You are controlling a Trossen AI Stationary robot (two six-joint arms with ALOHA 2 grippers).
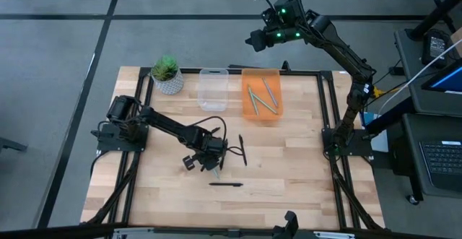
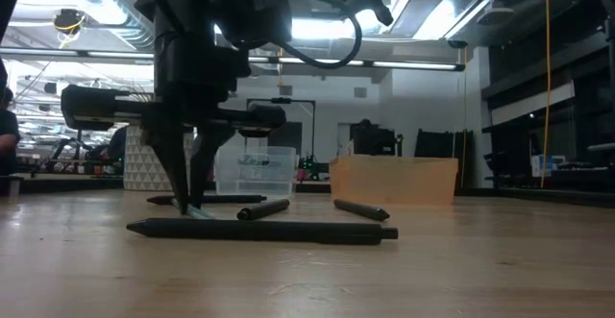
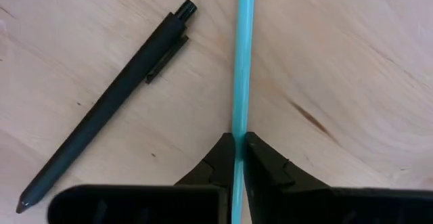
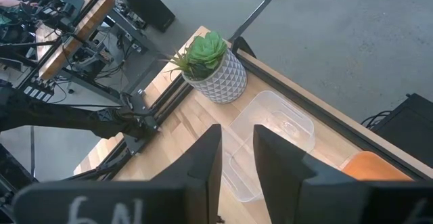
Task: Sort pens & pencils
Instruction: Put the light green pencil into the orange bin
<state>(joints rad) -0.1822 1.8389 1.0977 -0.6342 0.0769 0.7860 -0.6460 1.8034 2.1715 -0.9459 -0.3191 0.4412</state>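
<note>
at mid-table the left tool (image 3: 238, 158) points straight down, clenched on a teal pencil (image 3: 241, 61) beside a black pen (image 3: 108, 105).

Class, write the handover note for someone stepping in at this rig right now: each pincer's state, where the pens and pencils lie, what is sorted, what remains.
Left pincer: shut on a teal pencil, low at the table's middle.
Right pincer: open, empty, raised beyond the far edge of the table, waiting.
Orange tray: holds pale teal pencils, three as far as the high view shows.
Clear tray: looks empty.
Black pens loose on the wood: one beside the left pincer, one to its right, one nearer the front edge.
Left: deliver the held pencil, then sort the black pens.
</note>
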